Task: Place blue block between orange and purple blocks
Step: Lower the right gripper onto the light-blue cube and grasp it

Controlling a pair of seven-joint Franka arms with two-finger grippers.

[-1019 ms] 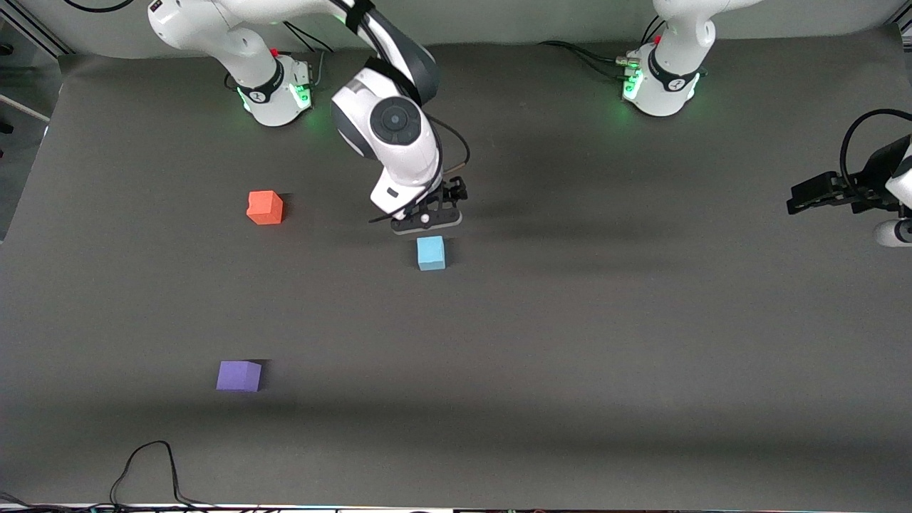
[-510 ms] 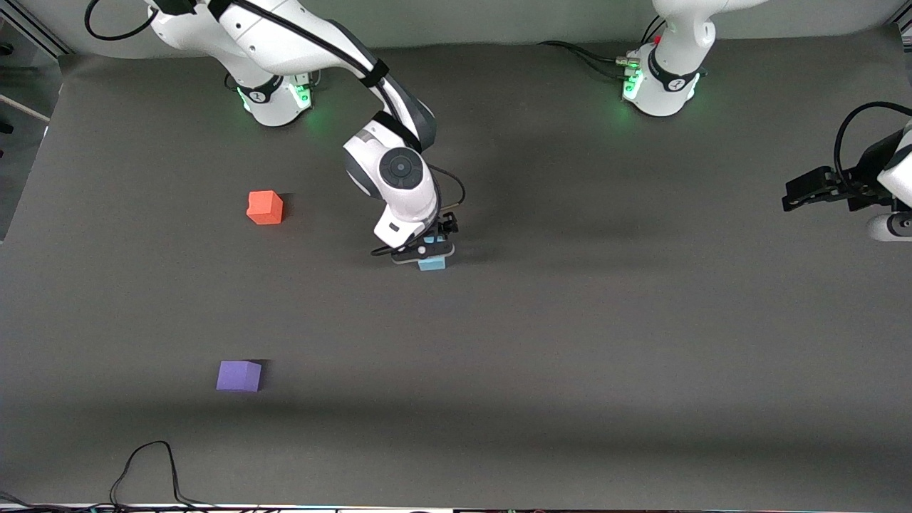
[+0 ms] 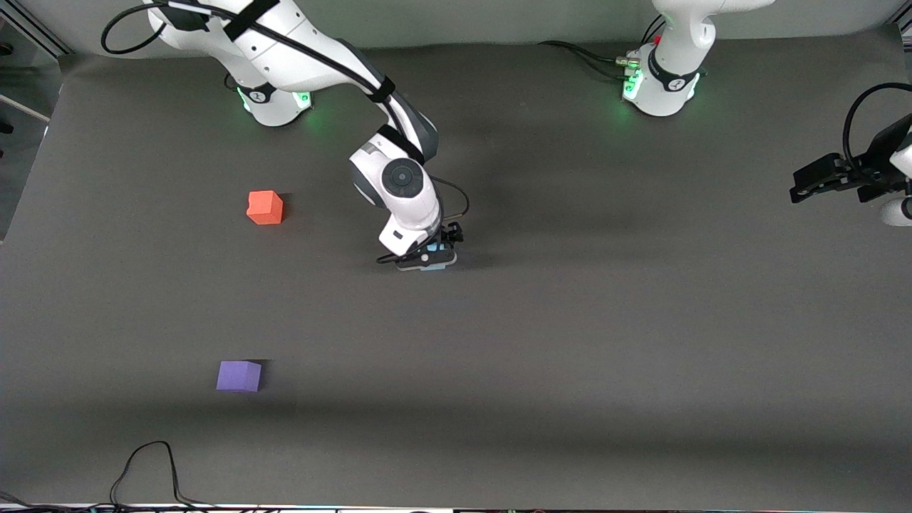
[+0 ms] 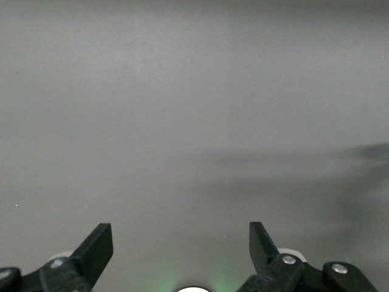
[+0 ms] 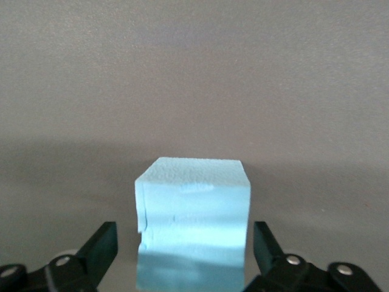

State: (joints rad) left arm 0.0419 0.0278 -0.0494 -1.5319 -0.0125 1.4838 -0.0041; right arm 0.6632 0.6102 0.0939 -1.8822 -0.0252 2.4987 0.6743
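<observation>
Right gripper (image 3: 428,258): centre of the front view, slightly above mid-height, low at the table (image 3: 641,320) and set around the blue block (image 3: 432,259). In the right wrist view the block (image 5: 193,222) sits between the two fingers (image 5: 100,248), which stand apart with a narrow gap of table showing on each side; fingers spread, not closed on the block.

Blue block: on the table, mostly hidden under the gripper in the front view.

Orange block (image 3: 264,207): upper left of the front view, toward the right arm's end.

Purple block (image 3: 239,375): lower left of the front view, nearer the camera than the orange one.

Left gripper (image 3: 819,179): right edge of the front view, waiting in the air; fingers (image 4: 97,249) wide apart, nothing between them.
</observation>
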